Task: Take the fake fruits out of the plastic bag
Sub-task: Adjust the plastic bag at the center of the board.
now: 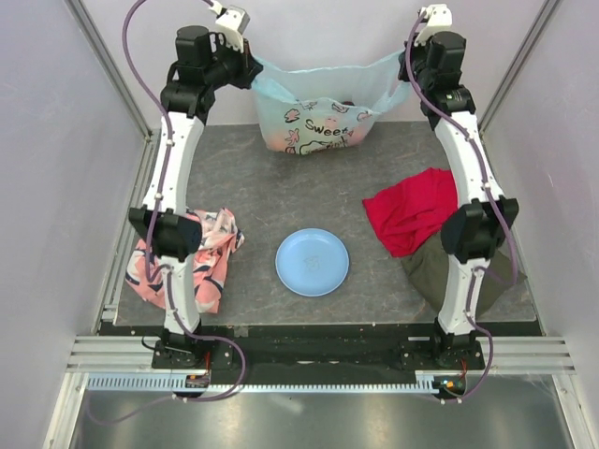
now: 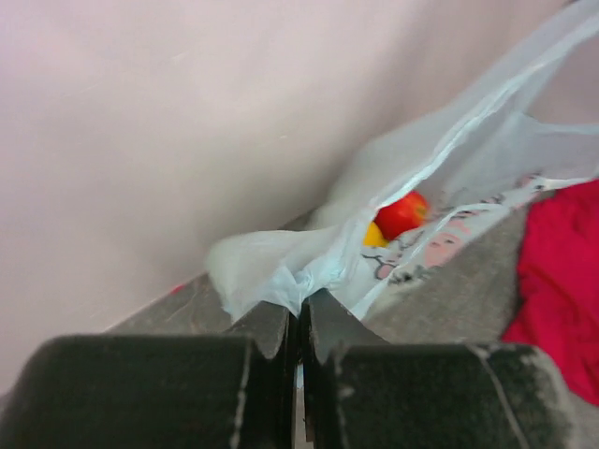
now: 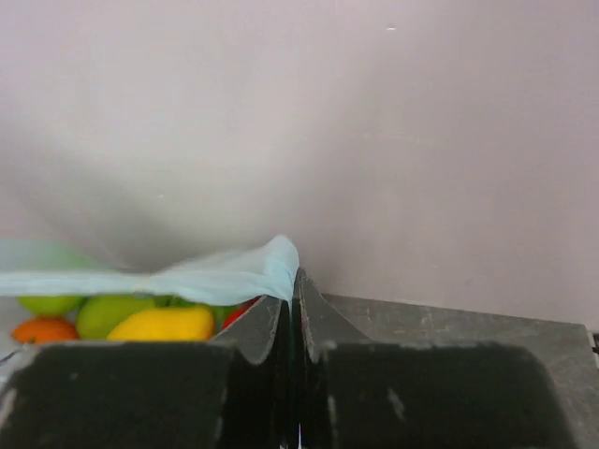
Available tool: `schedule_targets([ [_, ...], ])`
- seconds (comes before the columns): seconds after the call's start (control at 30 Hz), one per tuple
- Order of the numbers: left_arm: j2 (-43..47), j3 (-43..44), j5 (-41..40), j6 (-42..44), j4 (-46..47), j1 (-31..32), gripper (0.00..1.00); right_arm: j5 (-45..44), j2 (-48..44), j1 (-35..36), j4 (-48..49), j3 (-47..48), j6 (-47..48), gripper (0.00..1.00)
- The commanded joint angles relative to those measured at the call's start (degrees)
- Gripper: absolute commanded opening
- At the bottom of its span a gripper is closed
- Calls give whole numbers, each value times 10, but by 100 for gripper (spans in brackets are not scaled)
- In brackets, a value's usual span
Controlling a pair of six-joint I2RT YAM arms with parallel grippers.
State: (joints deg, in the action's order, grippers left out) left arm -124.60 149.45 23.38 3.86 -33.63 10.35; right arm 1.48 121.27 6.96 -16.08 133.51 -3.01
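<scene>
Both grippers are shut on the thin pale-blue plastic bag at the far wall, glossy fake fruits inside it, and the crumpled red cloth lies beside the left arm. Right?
No: the crumpled red cloth lies beside the right arm, per the top external view. The left gripper and right gripper are shut on the pale-blue plastic bag, glossy fake fruits inside.

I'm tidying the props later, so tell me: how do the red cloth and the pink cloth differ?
The red cloth is plain, while the pink cloth is patterned. The red cloth lies right of the plate and the pink cloth lies left of it. The red cloth overlaps an olive cloth, and the pink cloth is partly hidden by the left arm. Both lie crumpled on the table.
</scene>
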Motion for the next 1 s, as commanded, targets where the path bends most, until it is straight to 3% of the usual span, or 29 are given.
schedule_targets([
  [0.0,151,-169,40,8,39,-2,2,23,-150,8,58,-145,20,8],
  [0.2,327,-530,43,27,44,-2,2,58,-292,16,12,-446,37,11],
  [0.3,387,-630,64,15,39,-1,2,65,-348,17,-24,-543,37,11],
  [0.43,441,-686,61,5,28,2,2,51,-398,17,-62,-619,57,11],
  [0.57,451,-711,58,-15,28,2,2,49,-381,17,-60,-610,48,13],
  [0.7,442,-703,57,-27,23,2,2,71,-342,17,-69,-550,40,48],
  [0.77,444,-704,53,-27,19,2,2,81,-336,17,-83,-512,53,58],
  [0.8,447,-707,53,-27,19,2,2,83,-336,17,-94,-499,57,68],
  [0.97,456,-719,53,-33,22,2,2,109,-341,17,-126,-397,61,87],
])
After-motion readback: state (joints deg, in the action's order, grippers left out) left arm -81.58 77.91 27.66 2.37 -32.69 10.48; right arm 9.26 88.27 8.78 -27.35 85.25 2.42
